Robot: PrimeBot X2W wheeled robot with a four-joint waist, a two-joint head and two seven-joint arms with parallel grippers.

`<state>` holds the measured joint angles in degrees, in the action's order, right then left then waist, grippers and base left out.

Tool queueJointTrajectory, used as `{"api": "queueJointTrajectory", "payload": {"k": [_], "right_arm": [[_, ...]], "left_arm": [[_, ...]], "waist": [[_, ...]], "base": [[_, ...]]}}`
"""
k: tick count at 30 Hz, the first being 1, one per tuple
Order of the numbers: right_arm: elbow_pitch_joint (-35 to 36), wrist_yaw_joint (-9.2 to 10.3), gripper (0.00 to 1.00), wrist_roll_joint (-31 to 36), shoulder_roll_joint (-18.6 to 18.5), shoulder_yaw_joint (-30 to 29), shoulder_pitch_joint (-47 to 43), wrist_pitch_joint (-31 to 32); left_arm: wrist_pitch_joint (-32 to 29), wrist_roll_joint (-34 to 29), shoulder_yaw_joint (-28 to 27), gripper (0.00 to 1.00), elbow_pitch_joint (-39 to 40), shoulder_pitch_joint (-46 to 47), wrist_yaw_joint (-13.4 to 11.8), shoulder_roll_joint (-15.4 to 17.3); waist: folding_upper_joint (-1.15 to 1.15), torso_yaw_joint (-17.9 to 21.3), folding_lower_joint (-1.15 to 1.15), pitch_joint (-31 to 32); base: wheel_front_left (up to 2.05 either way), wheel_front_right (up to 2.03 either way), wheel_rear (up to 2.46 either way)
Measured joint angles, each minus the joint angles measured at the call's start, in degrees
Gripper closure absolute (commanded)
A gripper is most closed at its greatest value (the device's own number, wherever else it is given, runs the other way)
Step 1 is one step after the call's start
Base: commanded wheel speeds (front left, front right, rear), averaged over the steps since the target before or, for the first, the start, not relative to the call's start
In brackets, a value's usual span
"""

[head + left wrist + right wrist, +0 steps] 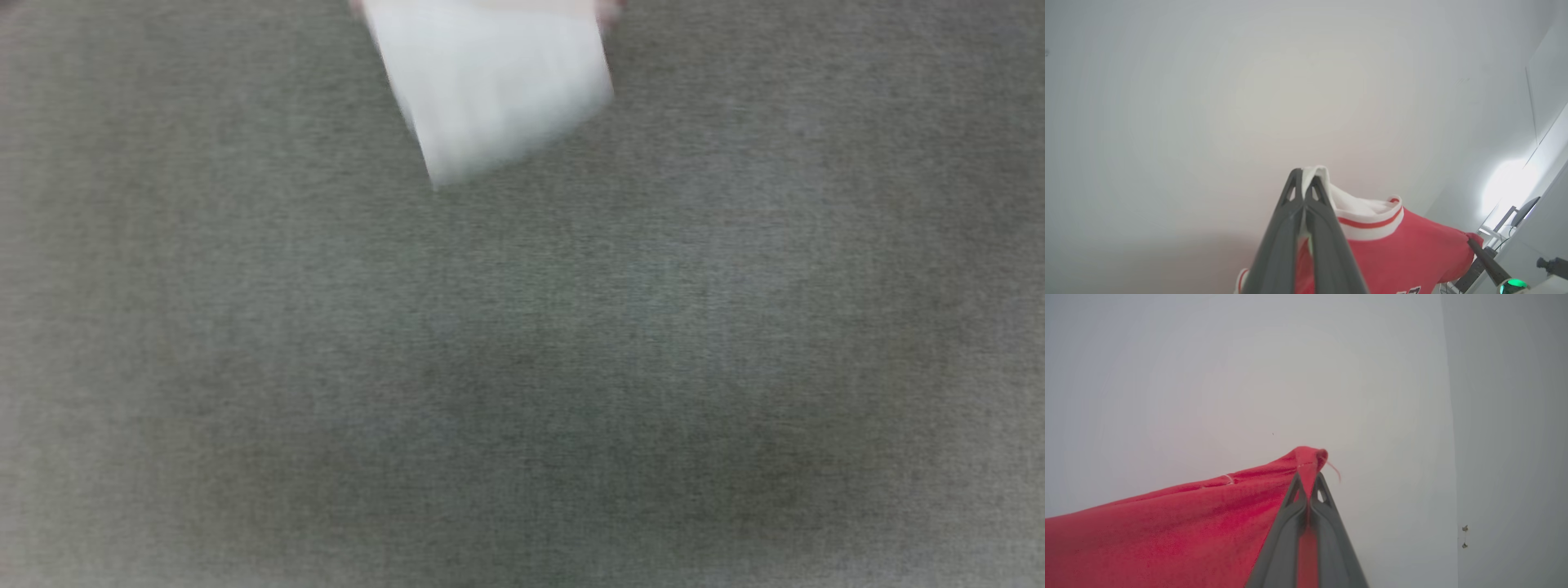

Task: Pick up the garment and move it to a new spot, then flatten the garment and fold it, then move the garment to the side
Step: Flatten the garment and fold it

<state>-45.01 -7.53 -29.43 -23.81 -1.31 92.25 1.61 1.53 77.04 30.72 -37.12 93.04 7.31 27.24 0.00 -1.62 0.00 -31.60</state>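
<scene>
Left jaws clench the garment [1404, 249] by its white, red-striped band, lower centre of the left wrist view. Right jaws pinch a red corner [1308, 457]. The cloth stretches between them before a pale wall [1208, 102]. In the blurred head view, a white patch [490, 82] shows top centre over a grey surface [522, 367].

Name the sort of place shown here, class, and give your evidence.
Probably an indoor lab or office: plain white walls, a monitor on a desk, and a grey fabric-like surface.
</scene>
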Motion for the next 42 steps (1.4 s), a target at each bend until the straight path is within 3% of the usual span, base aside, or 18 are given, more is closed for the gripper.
{"api": "queueJointTrajectory", "payload": {"k": [4, 7, 14, 19, 27, 33, 42], "right_arm": [[-4.2, -0.01, 1.00, 2.4, 1.9, -2.0, 3.7, -3.7], [-6.5, 0.00, 1.00, 2.7, 2.9, -1.6, 3.7, -4.2], [-6.6, 0.01, 1.00, -1.9, 3.3, 4.5, -7.5, -2.1], [1.4, 0.01, 1.00, -9.7, 1.2, 11.6, -21.9, 0.0], [18.4, 0.02, 1.00, -24.0, -6.9, 17.1, -46.7, 9.5], [29.2, 0.02, 1.00, -28.8, -11.2, 15.8, -61.5, 14.7], [43.0, 0.02, 1.00, -30.9, -13.9, 6.6, -82.7, 20.7]], "left_arm": [[3.6, 0.5, -1.7, 1.00, -6.0, 6.3, 0.1, -2.8], [4.0, 1.5, -1.3, 1.00, -5.6, 5.7, 0.1, -3.5], [6.4, 6.0, 2.2, 1.00, 5.2, -12.8, 0.1, -1.8], [9.6, 7.7, 6.2, 1.00, 15.2, -31.5, 0.1, 1.4], [13.0, 8.3, 9.3, 1.00, 31.0, -53.2, 0.1, 5.8], [13.4, 3.9, 10.5, 1.00, 37.1, -65.3, 0.1, 10.5], [13.6, -1.4, 5.8, 1.00, 47.5, -83.2, 0.1, 12.2]], "waist": [[0.00, 1.1, 0.00, -0.3], [0.00, 1.3, 0.00, 0.1], [0.00, 1.0, 0.00, 0.8], [0.00, 1.2, 0.00, 1.9], [0.00, 1.0, 0.00, 5.3], [0.00, 1.0, 0.00, 8.7], [0.00, 0.9, 0.00, 13.0]], "base": [[0.00, 0.00, 0.00], [0.00, 0.00, 0.00], [0.00, 0.00, 0.00], [0.00, 0.00, 0.00], [0.00, 0.00, 0.00], [0.00, 0.00, 0.00], [0.00, 0.00, 0.00]]}}
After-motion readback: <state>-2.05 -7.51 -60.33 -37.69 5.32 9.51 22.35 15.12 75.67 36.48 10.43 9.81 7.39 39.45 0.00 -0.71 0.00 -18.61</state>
